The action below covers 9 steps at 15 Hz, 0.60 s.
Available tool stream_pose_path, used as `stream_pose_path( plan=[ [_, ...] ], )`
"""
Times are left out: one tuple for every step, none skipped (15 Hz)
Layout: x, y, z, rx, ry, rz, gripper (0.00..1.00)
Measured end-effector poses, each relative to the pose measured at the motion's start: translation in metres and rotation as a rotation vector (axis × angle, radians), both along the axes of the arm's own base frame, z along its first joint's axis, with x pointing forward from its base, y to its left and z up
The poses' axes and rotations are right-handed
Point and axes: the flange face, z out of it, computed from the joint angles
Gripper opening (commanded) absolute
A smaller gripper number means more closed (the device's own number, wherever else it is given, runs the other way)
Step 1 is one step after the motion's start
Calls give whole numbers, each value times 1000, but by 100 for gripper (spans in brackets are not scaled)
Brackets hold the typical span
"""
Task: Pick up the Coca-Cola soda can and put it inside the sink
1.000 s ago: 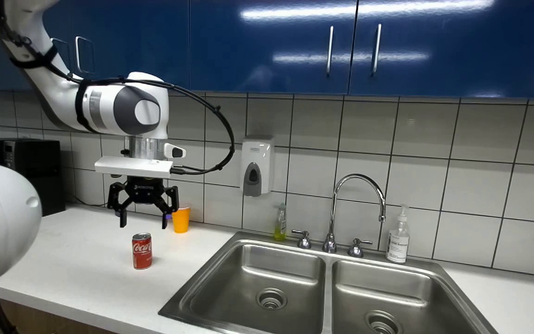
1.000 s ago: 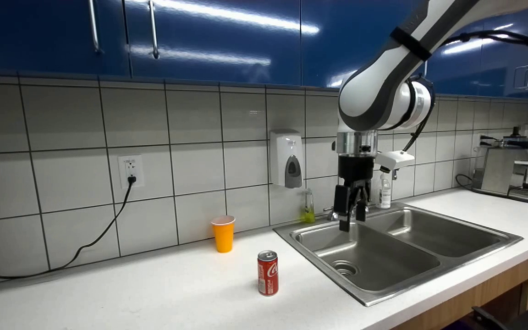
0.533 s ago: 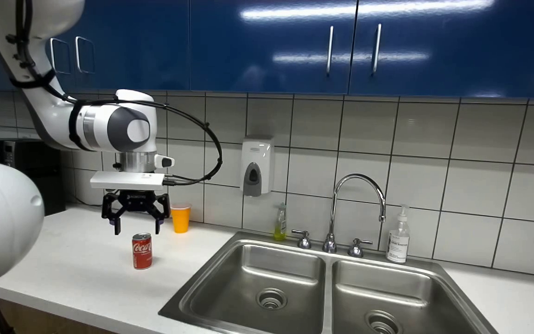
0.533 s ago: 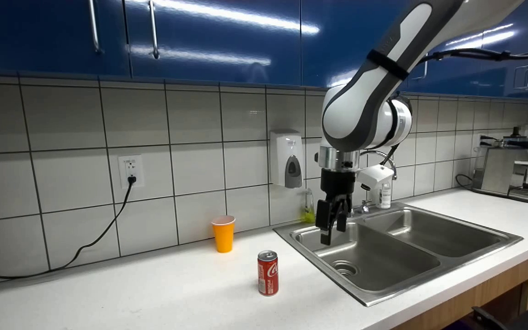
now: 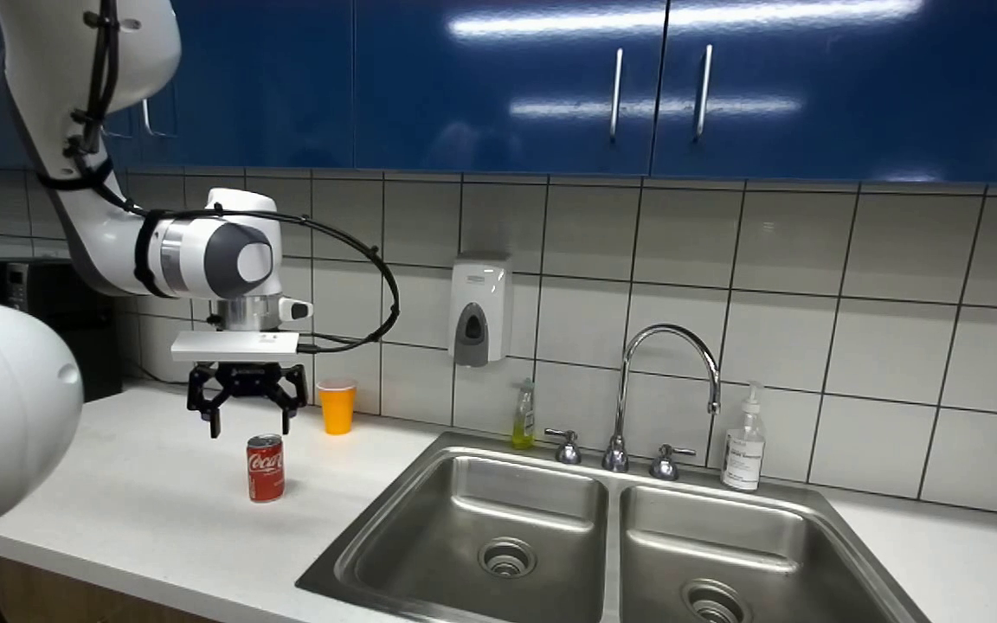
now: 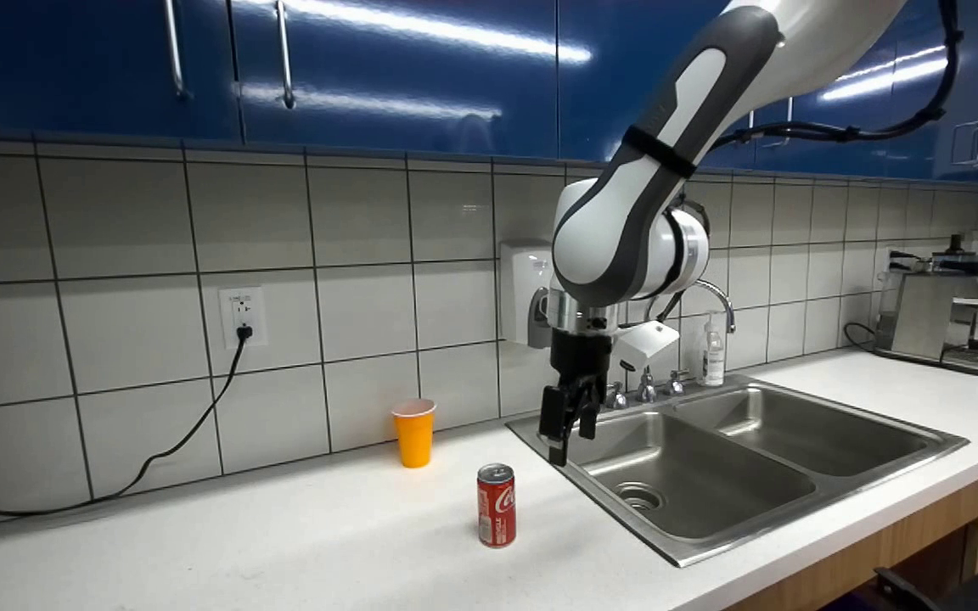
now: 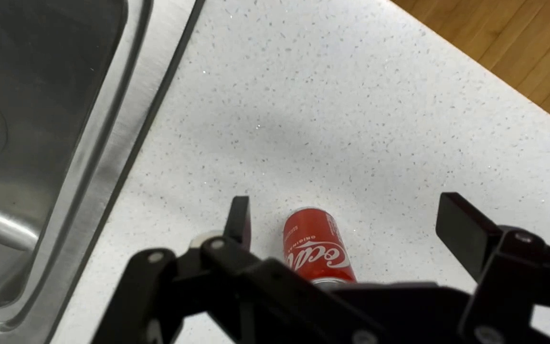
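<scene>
While the jaws are standing wide apart and empty, the gripper is hovering above the level of the sink. The approach is probably calling for centring the jaw gap over the Coca-Cola can, lowering straight, then closing lightly. On the counter beside the sink, the can is standing upright, showing red sides, white script and a silvery top.

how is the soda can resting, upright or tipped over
Upright. In both exterior views the can stands on the counter with its silver top facing up.
</scene>
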Motion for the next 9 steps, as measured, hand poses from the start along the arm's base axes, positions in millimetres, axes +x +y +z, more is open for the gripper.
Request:
stream_pose_path(
  plan=[
    [4,5,-2,2,-2,5,100],
    [7,11,-5,4,-1,10,100],
    [11,16,-7,6,2,15,100],
    [13,21,-10,7,5,20,100],
    [15,26,-12,9,8,25,100],
    [17,31,-14,10,11,30,100],
    [18,35,-15,12,13,35,100],
    [19,39,-17,13,15,41,100],
    [19,43,-18,14,18,47,100]
  ],
)
